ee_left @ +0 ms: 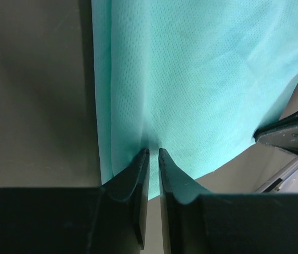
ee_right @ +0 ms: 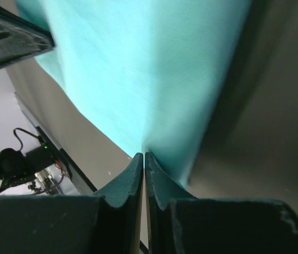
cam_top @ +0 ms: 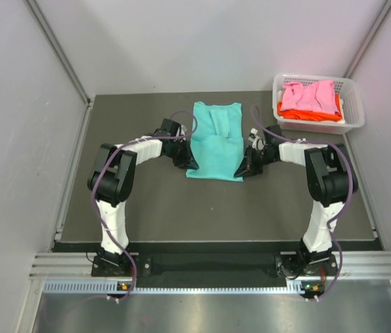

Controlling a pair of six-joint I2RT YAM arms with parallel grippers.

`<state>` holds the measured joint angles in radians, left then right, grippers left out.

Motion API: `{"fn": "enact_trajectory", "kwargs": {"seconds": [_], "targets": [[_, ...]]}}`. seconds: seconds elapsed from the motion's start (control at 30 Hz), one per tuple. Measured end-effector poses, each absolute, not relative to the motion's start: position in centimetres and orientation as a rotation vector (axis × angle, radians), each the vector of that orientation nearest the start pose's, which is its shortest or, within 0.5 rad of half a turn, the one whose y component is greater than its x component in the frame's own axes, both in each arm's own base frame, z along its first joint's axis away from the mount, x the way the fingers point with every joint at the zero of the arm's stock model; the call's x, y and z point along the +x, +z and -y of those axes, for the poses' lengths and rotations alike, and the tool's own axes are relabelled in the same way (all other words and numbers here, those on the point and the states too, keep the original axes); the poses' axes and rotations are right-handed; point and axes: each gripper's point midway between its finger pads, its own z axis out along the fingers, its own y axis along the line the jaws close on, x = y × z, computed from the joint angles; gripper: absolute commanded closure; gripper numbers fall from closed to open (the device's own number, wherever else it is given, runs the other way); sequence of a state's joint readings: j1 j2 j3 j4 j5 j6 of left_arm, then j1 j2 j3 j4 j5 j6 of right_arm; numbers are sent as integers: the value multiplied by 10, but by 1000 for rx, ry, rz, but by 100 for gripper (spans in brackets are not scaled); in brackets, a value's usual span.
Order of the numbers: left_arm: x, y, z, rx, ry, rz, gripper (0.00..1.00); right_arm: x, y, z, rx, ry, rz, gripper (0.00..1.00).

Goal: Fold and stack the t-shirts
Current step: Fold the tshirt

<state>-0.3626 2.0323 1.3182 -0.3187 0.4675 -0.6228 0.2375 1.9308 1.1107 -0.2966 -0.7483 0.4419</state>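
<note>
The teal t-shirt (cam_top: pixel 216 139) lies flat on the dark mat, partly folded, with a narrower layer on its upper middle. My left gripper (cam_top: pixel 190 165) is at its near left corner and my right gripper (cam_top: pixel 242 170) at its near right corner. In the left wrist view the left gripper (ee_left: pixel 152 151) is nearly closed, with the hem of the teal cloth (ee_left: pixel 202 79) between its tips. The right gripper (ee_right: pixel 144 154) is shut, pinching the edge of the teal cloth (ee_right: pixel 138 69). A pink t-shirt (cam_top: pixel 310 94) lies on an orange t-shirt (cam_top: pixel 306 114) in the basket.
The white lattice basket (cam_top: pixel 353 104) stands at the back right corner of the mat (cam_top: pixel 147 201). White walls close in the left, back and right sides. Each wrist view shows the other arm's black fingers (ee_left: pixel 291 135) (ee_right: pixel 11 37) at the opposite corner.
</note>
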Motion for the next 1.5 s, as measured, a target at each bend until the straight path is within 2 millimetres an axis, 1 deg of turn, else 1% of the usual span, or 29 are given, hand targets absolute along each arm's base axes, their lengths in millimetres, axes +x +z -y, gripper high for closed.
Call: {"fn": "enact_trajectory", "kwargs": {"seconds": [0.1, 0.17, 0.23, 0.3, 0.33, 0.4, 0.47, 0.5, 0.6, 0.67, 0.7, 0.83, 1.0, 1.1, 1.2, 1.33, 1.43, 1.47, 1.5], "targets": [[377, 31, 248, -149, -893, -2738, 79, 329, 26, -202, 35, 1160, -2749, 94], [368, 36, 241, -142, -855, -2756, 76, 322, 26, -192, 37, 1112, -2777, 93], [360, 48, 237, -137, -847, -2763, 75, 317, 37, -186, 30, 1073, -2776, 92], [359, 67, 238, -123, -871, -2728, 74, 317, 58, -187, -1, 1067, -2730, 91], [362, 78, 241, -112, -894, -2702, 74, 320, 71, -190, -20, 1074, -2695, 88], [371, 94, 249, -99, -948, -2654, 74, 330, 88, -196, -43, 1097, -2635, 88], [386, 103, 260, -93, -1006, -2616, 75, 348, 99, -204, -38, 1122, -2586, 88], [399, 107, 268, -93, -1046, -2589, 75, 359, 101, -207, -36, 1135, -2566, 88], [430, 100, 285, -103, -1125, -2558, 75, 395, 96, -220, -21, 1188, -2528, 88], [447, 88, 293, -123, -1161, -2545, 75, 415, 84, -226, -6, 1213, -2527, 88], [452, 83, 295, -139, -1172, -2542, 75, 423, 78, -229, -2, 1223, -2528, 88], [464, 60, 299, -188, -1221, -2541, 75, 442, 56, -235, 24, 1251, -2551, 88], [477, 40, 295, -221, -1246, -2526, 75, 461, 45, -234, 59, 1258, -2547, 88], [489, 40, 287, -236, -1259, -2508, 75, 474, 42, -227, 90, 1241, -2536, 88], [504, 39, 271, -265, -1243, -2485, 75, 492, 40, -213, 132, 1208, -2525, 88], [511, 38, 255, -294, -1239, -2479, 75, 520, 37, -195, 169, 1145, -2509, 88], [512, 39, 252, -281, -1213, -2489, 74, 525, 34, -186, 181, 1096, -2532, 87], [512, 39, 251, -273, -1197, -2494, 73, 526, 34, -184, 178, 1083, -2540, 85], [512, 40, 250, -263, -1179, -2497, 70, 525, 36, -182, 169, 1063, -2552, 83]]}}
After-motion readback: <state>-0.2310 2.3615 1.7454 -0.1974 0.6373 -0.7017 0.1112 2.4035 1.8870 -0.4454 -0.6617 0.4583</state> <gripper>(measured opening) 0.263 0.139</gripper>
